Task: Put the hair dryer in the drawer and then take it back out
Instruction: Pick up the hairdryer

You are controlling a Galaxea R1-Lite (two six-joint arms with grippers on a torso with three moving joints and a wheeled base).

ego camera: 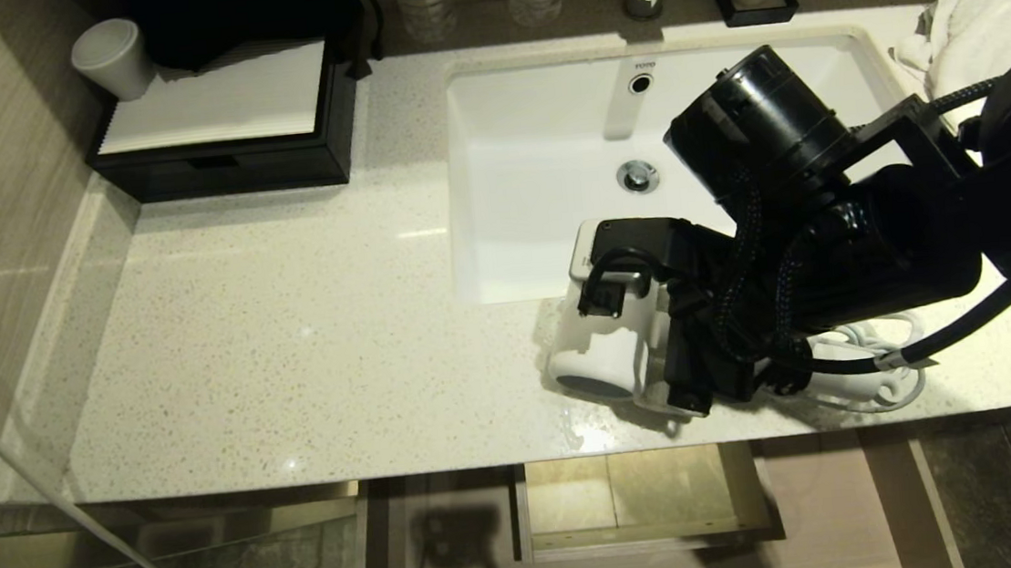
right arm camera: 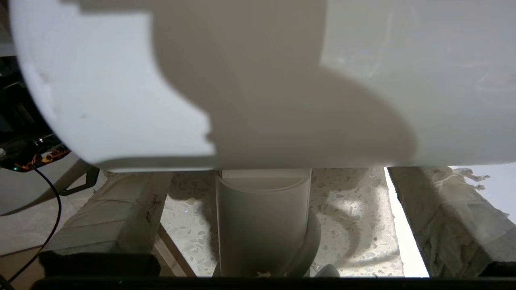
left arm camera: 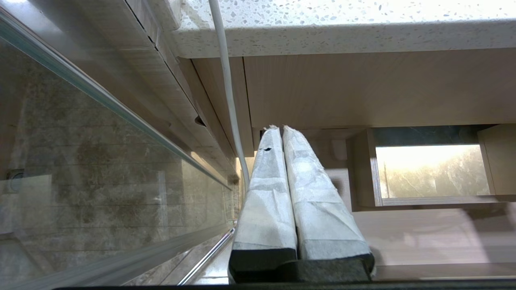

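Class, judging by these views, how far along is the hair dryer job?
Done: the drawer is open. In hand: the right gripper straddles the hair dryer on the counter, fingers open. Left: grasping, stowing, retrieving. The left gripper hangs shut, idle.

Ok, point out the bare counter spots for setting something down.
Free: the wide counter stretch between the black box and the sink. Crowded: the front right, where the right tool straddles the hair dryer, and the towel corner.
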